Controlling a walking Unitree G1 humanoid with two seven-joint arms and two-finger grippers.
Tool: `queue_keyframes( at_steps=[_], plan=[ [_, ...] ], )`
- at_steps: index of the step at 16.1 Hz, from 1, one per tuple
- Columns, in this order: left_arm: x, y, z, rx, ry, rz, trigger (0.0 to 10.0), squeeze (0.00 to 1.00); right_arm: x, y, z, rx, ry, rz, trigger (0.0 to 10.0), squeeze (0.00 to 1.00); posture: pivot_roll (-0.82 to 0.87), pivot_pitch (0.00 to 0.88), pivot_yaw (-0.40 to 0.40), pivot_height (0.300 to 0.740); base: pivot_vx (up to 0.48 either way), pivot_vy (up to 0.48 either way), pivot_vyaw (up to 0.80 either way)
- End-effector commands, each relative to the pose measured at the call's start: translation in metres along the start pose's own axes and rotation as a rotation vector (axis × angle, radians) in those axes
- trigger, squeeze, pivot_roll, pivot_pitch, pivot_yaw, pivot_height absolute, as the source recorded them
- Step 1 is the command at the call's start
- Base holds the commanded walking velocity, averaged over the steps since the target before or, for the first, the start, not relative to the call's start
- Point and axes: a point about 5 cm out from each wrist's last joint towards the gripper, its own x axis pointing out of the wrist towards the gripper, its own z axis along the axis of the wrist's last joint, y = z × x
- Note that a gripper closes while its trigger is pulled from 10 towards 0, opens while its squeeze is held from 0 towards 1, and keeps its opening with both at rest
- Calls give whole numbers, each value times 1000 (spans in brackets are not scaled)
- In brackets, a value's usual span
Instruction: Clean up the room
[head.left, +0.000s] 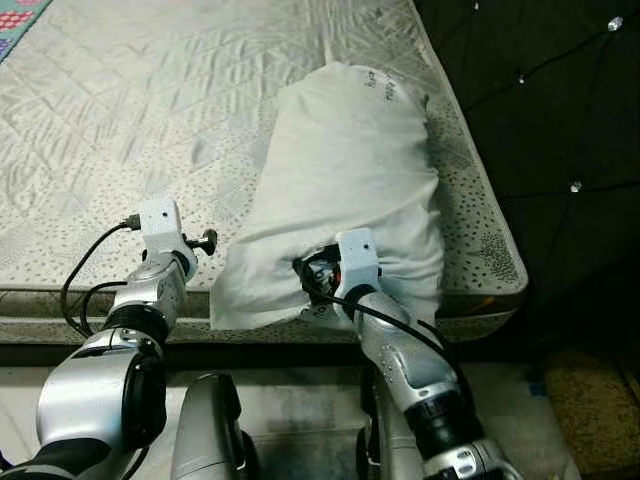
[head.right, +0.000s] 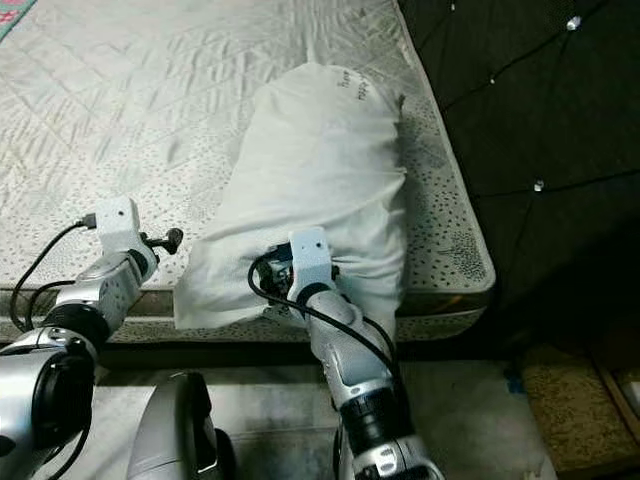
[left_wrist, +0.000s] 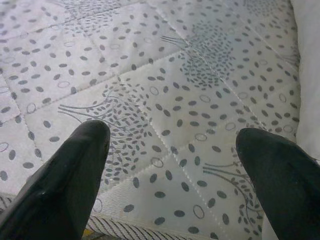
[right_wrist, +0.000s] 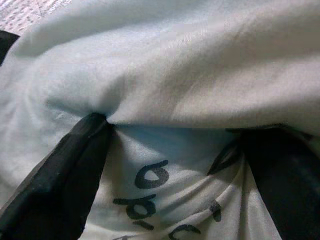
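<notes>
Pressing into white pillow at near end, on bed's near right corner: right gripper jaws wide open against fabric. Left gripper jaws wide over mattress. Next, probably: lift and reposition.

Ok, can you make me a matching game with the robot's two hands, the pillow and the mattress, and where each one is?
Things:
1. left gripper
2. right gripper
3. pillow
4. mattress

Places or states:
A. lies along the bed's right edge
B. jaws pressed into white cloth
C. quilted, with grey dots near its edge
D. jaws apart over bare mattress

Pairs: 1-D, 2-B, 3-A, 4-C
</notes>
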Motion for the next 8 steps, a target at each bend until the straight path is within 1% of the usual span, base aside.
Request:
queue_keyframes(
  at_steps=[1, 3, 4, 5, 6, 7, 8],
  plan=[
    [0, 7, 8, -34, -7, 29, 10000, 0, 12, 41, 36, 15, -117, 75, 10000, 0, -186, 205, -26, 582, 0, 0, 0],
    [1, 6, 11, -64, -10, 16, 10000, 0, 15, 49, 39, -26, -131, 82, 10000, 0, -183, 204, -26, 582, 0, 0, 0],
    [1, 1, 13, -65, -26, 1, 10000, 0, 18, 55, 40, -27, -144, 84, 10000, 0, -164, 201, -27, 582, 0, 0, 0],
    [1, -2, 14, -68, -32, -11, 10000, 0, 20, 58, 37, -48, -136, 82, 10000, 0, -164, 201, -27, 582, 0, 0, 0],
    [1, -8, 11, -89, -29, -40, 10000, 0, 24, 62, 34, -98, -124, 57, 10000, 0, -151, 202, -27, 582, 0, 0, 0],
    [1, -13, 7, -129, -29, -84, 10000, 0, 26, 64, 36, -116, -139, 38, 10000, 0, -145, 204, -25, 582, 0, 0, 0],
    [0, -17, 3, -148, -23, -116, 10000, 0, 28, 64, 38, -122, -160, 19, 10000, 0, -137, 203, -24, 582, 0, 0, 0]
  ],
)
